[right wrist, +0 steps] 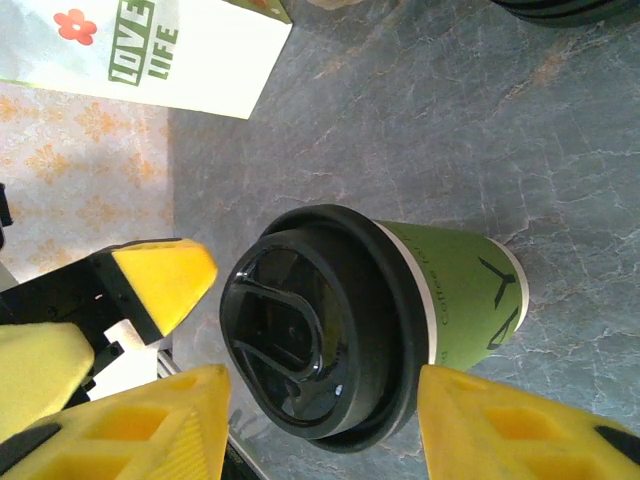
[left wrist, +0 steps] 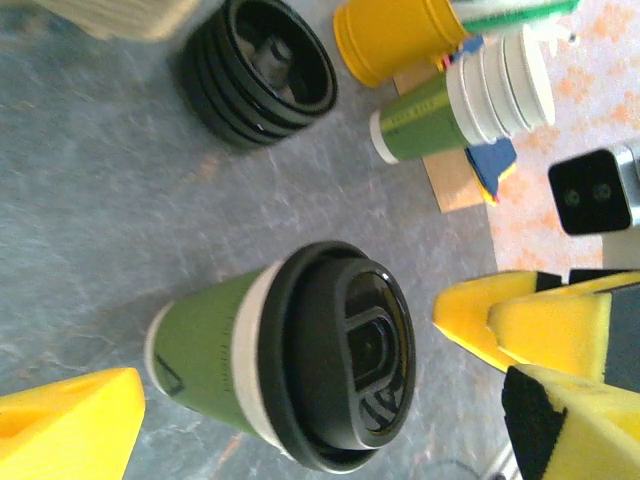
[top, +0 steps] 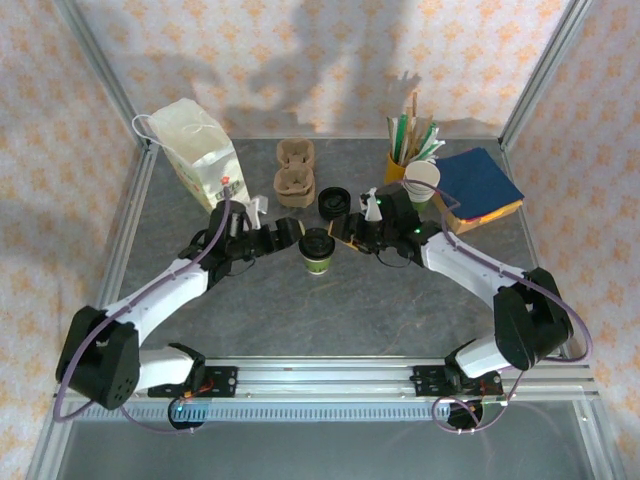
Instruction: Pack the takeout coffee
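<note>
Grey marbled table top (top: 330, 310). At its centre we see a green-and-white paper cup with a round black plastic lid (top: 318, 250); at ten o'clock, a white paper bag (top: 200, 150); at twelve, brown pulp cup carriers (top: 295, 175) and stacked black plastic lids (top: 333, 203); at two, a yellow cup of sticks (top: 397, 165), stacked lidless white-and-green cups (top: 422, 180) and blue napkins (top: 478, 178).

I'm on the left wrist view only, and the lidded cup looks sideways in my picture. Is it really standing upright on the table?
Observer: Yes. In the top view the takeout coffee stands upright on the table.
Operator: Is the other arm gripping it?
Observer: In the right wrist view the right gripper has its fingers near the black lid. They don't grip it.
Operator: Anything nearby to pack it into?
Observer: A white paper bag stands at the rear left, behind the left gripper.
</note>
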Controlling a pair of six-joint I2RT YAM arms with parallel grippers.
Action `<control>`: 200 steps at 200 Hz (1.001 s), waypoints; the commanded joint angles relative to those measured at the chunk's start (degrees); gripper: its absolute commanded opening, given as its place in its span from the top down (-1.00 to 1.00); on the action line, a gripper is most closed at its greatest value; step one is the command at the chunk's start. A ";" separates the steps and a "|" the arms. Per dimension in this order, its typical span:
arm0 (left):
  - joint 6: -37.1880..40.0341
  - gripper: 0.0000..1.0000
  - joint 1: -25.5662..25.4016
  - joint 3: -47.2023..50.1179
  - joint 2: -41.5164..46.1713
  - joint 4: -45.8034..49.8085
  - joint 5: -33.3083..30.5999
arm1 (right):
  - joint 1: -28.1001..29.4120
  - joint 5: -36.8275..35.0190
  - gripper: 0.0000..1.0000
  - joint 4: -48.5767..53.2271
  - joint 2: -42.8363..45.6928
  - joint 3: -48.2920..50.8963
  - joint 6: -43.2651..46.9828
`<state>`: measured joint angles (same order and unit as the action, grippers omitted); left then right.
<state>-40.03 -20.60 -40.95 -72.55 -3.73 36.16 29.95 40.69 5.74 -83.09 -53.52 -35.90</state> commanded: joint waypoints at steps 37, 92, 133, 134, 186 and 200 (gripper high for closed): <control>0.21 -0.86 -1.72 -3.80 -5.16 -3.57 3.36 | 0.18 0.08 -0.03 -5.57 0.91 3.31 -0.57; 0.30 -0.72 -1.72 -3.49 -7.98 -3.66 3.55 | 0.21 0.95 0.00 -7.36 -0.65 3.51 -1.19; 0.22 -0.60 -1.72 -2.74 -9.05 -3.92 3.78 | 0.28 2.17 0.01 -8.37 -1.92 3.68 -1.71; 0.22 -0.60 -1.68 -2.73 -9.12 -3.92 3.80 | 0.28 2.18 0.01 -8.37 -1.96 3.68 -1.71; 0.39 -0.45 -1.72 -1.60 -9.01 -3.83 4.00 | 1.03 2.81 0.01 -7.90 -4.09 2.85 -1.20; 0.39 -0.40 -1.72 -1.16 -9.05 -3.79 4.00 | 1.16 2.80 0.02 -7.85 -4.44 2.72 -1.19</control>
<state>-40.03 -22.15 -43.07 -81.14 -5.61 38.98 30.59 42.92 -0.97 -86.87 -50.57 -37.39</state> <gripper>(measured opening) 0.716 0.495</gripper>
